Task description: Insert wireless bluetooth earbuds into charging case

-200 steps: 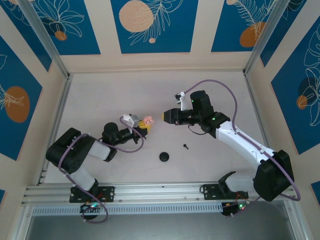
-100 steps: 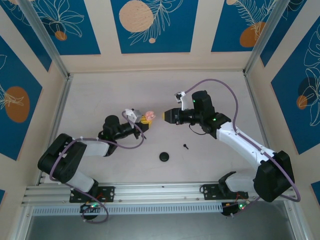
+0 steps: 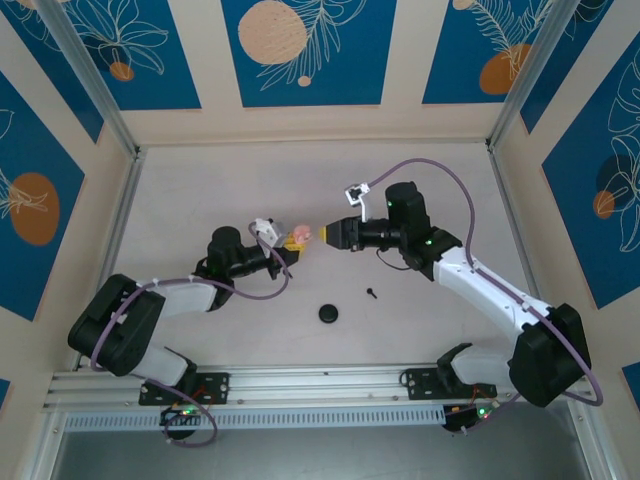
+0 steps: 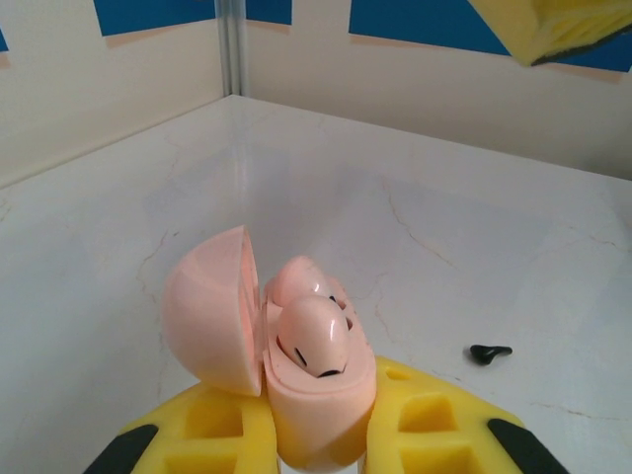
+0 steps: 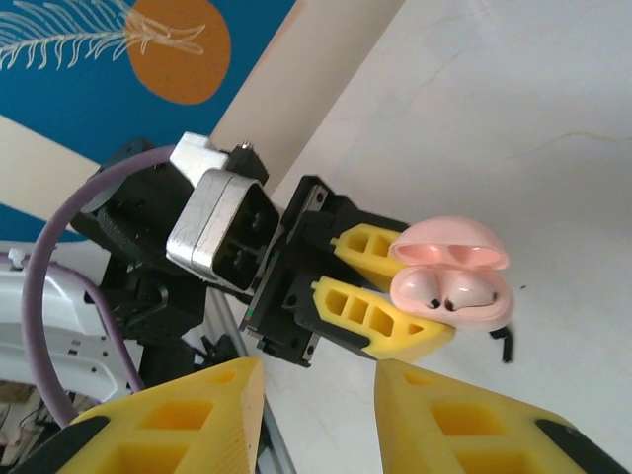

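The charging case [image 4: 314,395] is pale pink with its lid [image 4: 209,308] hinged open, and my left gripper [image 4: 316,439] is shut on its base. Two glossy pink bud heads [image 4: 314,336] sit side by side in its sockets. Seen from above, the case [image 3: 298,234] is held above the table, facing my right gripper [image 3: 328,232] a short gap away. My right gripper [image 5: 318,380] is open and empty, and the case [image 5: 454,272] lies beyond its yellow fingers [image 5: 207,405]. A tiny black earbud [image 3: 371,293] with a short stem lies on the table; it is the black piece [image 4: 491,351] seen from the left wrist.
A larger round black disc [image 3: 328,313] lies on the white table [image 3: 430,180] near the front, left of the tiny black piece. Patterned blue walls and metal corner posts enclose the table. A metal rail [image 3: 320,380] runs along the near edge.
My left arm has stretched out and carried the case slightly up and toward the right gripper. The right gripper has stayed almost in place. The black pieces on the table have not moved.
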`<action>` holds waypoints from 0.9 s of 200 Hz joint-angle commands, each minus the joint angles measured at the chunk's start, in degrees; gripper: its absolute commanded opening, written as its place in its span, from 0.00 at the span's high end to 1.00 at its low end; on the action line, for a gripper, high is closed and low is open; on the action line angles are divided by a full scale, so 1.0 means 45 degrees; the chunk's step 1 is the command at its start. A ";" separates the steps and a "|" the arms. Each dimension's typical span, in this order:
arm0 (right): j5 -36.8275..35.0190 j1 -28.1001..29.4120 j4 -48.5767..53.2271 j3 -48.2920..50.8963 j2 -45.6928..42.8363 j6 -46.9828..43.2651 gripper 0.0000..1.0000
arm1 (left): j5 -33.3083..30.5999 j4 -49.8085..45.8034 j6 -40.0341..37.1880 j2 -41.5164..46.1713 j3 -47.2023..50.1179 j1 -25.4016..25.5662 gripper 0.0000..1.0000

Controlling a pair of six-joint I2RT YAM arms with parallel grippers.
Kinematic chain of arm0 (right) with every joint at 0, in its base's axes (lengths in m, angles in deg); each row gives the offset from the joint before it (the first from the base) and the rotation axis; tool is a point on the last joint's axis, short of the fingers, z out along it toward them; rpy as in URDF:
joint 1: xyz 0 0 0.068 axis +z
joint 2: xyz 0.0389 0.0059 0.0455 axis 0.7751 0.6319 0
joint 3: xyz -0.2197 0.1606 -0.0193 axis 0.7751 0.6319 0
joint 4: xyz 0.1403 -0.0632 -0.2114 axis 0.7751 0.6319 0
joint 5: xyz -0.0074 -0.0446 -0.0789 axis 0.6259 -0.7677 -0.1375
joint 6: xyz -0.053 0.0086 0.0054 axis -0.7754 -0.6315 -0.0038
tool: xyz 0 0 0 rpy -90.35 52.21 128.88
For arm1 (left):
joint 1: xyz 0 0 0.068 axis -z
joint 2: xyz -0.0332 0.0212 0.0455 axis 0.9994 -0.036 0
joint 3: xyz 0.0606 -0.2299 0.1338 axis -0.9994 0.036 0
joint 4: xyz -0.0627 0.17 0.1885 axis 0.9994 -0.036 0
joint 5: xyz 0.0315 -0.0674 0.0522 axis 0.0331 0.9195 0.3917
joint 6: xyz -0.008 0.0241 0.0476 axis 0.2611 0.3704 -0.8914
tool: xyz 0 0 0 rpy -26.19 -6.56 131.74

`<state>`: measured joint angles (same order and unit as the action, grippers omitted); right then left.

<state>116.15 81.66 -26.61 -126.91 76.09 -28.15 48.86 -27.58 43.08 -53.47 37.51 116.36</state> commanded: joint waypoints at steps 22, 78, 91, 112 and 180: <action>0.0824 0.0493 0.0081 -0.0438 0.1147 0.0210 0.68 | 0.0588 0.0001 -0.0361 0.0395 -0.0143 0.0243 0.98; 0.0839 0.0453 -0.0179 -0.0684 0.1802 0.0028 0.68 | 0.1244 -0.0211 -0.0867 0.0747 0.0061 0.0261 0.98; 0.1190 0.0393 -0.0185 -0.0778 0.1964 0.0007 0.68 | 0.1420 -0.0177 -0.0898 0.0831 0.0121 0.0263 0.98; 0.1637 0.0394 -0.0490 -0.0850 0.2146 0.0054 0.68 | 0.1793 -0.0216 -0.1070 0.0986 0.0156 0.0281 0.98; 0.2095 0.0641 -0.0162 -0.1248 0.2619 -0.0067 0.68 | 0.2065 -0.0323 -0.1332 0.1265 0.0142 0.0307 0.97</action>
<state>123.54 83.78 -28.05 -130.56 86.84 -27.58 55.09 -28.89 38.93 -49.40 38.21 116.86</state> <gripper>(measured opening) 0.320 0.167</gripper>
